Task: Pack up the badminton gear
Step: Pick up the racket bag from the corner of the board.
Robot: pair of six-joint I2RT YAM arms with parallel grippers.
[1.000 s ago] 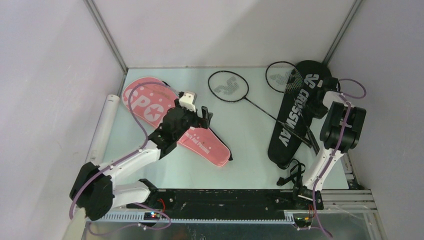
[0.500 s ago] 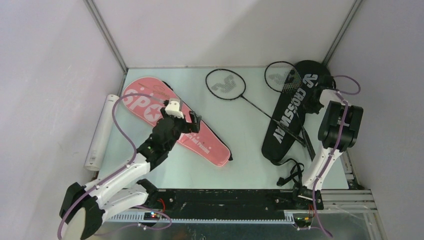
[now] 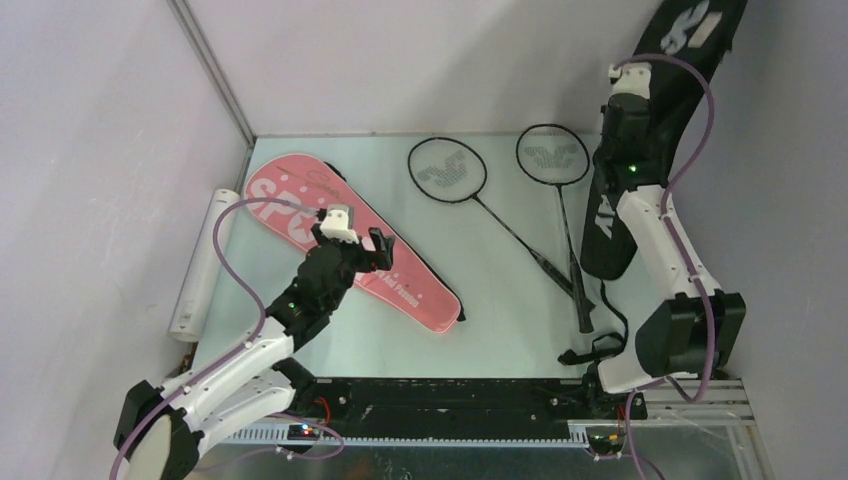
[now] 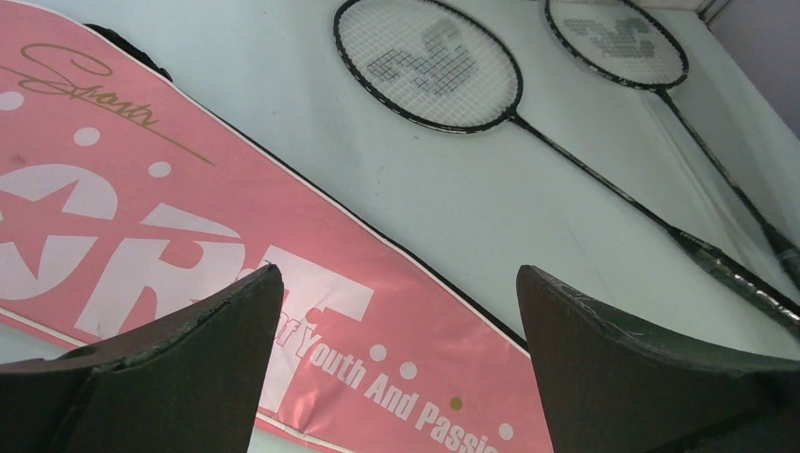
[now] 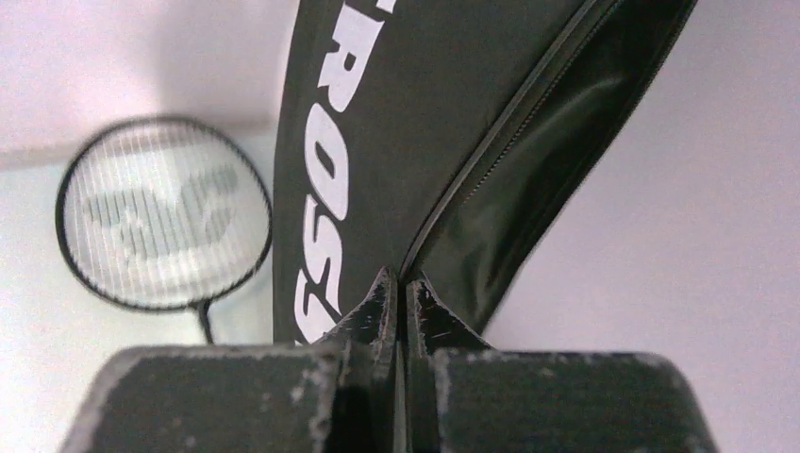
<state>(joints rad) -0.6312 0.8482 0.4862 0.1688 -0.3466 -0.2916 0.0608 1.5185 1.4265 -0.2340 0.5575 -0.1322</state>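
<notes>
Fingers of the left gripper (image 4: 396, 276) stand wide apart, holding nothing, over the pink "SPORT" bag (image 4: 141, 236), which lies flat near the tube (image 3: 200, 265). Two black rackets (image 3: 447, 170) lie mid-table. The right gripper (image 5: 396, 288) pinches the zip edge of the black "CROSSWAY" bag (image 5: 377, 142), hoisted upright. Best to keep its mouth gaping so the rackets slide in

The pink bag (image 4: 123, 245), left in the left wrist view, is smooth cloth with a soft sheen. The black bag (image 5: 377, 94) is matt outside and glossy inside its zipped fold at upper right. The rackets (image 4: 427, 64) have thin, glossy black frames. The table (image 4: 283, 142) is smooth and pale. The left fingers (image 4: 179, 368) are matt black and scuffed.
</notes>
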